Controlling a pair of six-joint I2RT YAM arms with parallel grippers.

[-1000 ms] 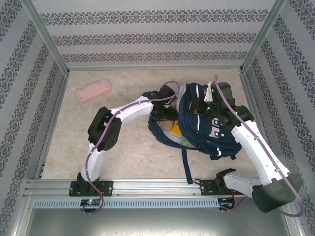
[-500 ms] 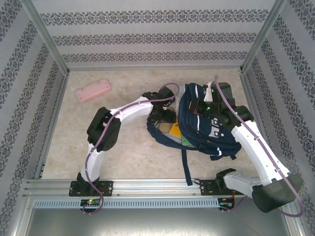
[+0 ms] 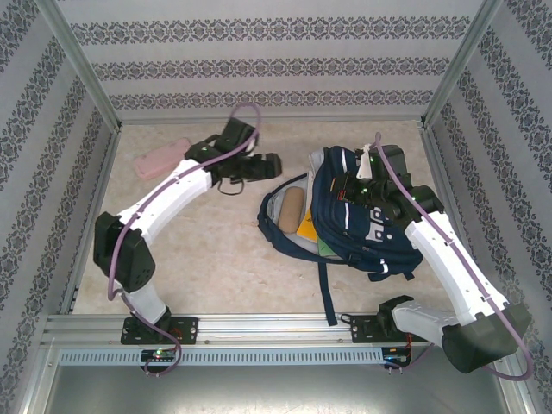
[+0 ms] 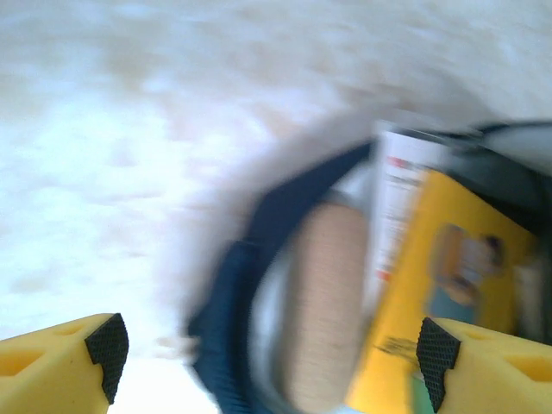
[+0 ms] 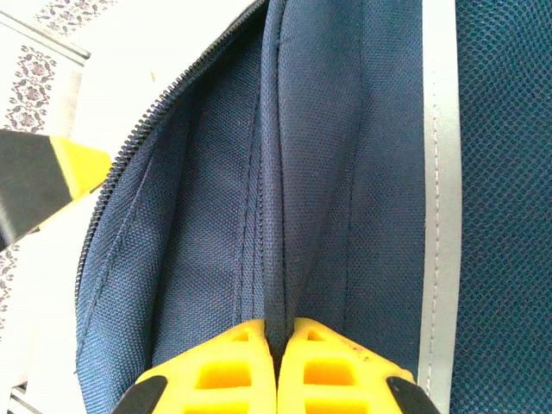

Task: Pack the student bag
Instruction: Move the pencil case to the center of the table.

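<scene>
Student bag (image 3: 341, 220) open near right tabletop (image 3: 216, 254) edge, room left.
Navy; right end effector (image 5: 278, 345) pinches its cloth, left end effector (image 3: 266, 164) wide, empty.

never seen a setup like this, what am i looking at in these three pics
Two white robot arms are bolted at the near edge of a table. The wide picture comes from a camera above and behind them; the other two come from cameras on each wrist. On the table lie an unzipped navy bag and a pink case. Inside the bag sit a tan roll and a yellow book. The right pincer is shut on a fold of the bag's fabric. The left pincer is open and empty, near the bag's mouth.
</scene>
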